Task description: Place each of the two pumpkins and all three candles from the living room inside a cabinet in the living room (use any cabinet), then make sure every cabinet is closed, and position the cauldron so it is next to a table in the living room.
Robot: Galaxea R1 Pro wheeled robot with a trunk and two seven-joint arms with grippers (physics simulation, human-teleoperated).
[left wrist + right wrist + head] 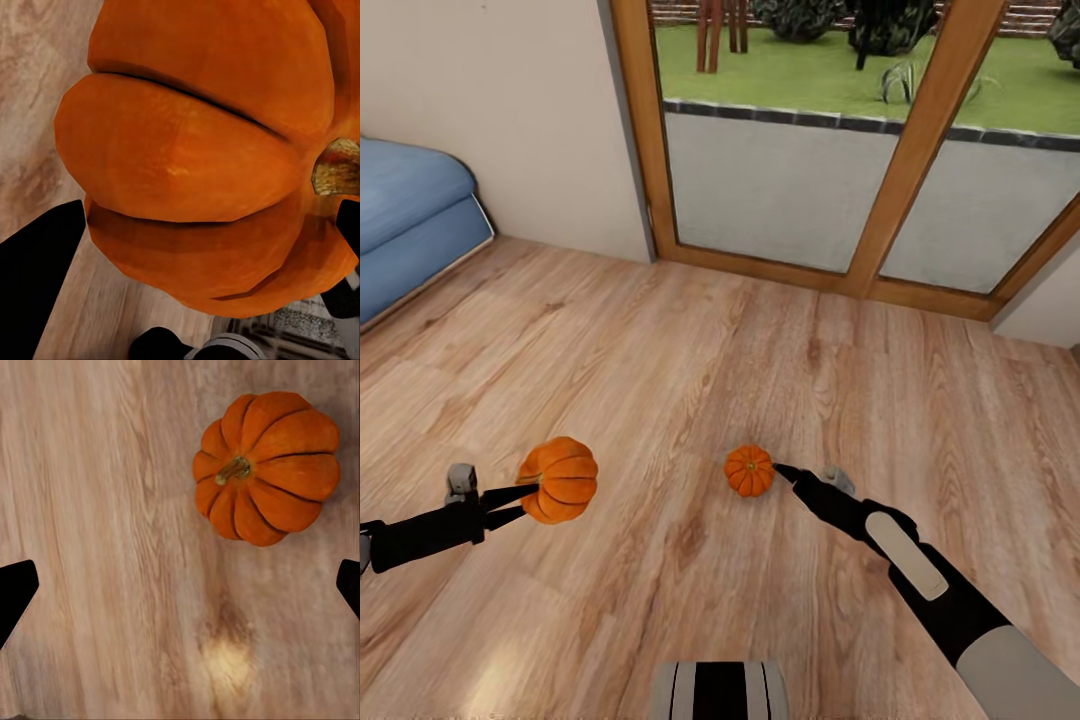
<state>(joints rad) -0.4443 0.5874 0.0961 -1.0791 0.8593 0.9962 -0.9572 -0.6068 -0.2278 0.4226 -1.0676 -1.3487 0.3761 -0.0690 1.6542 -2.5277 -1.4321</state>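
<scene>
Head camera sat high, tilted forward and down over both arms, taking in wood floor (690, 350), glass door (800, 190) and sofa edge (410, 230). Left wrist camera looked along its tool (525, 500) at very close range, the held pumpkin (202, 157) nearly filling it. Right wrist camera faced straight down at the floor from farther off, sharing the second pumpkin (266, 465) with the head view (749, 470)
</scene>
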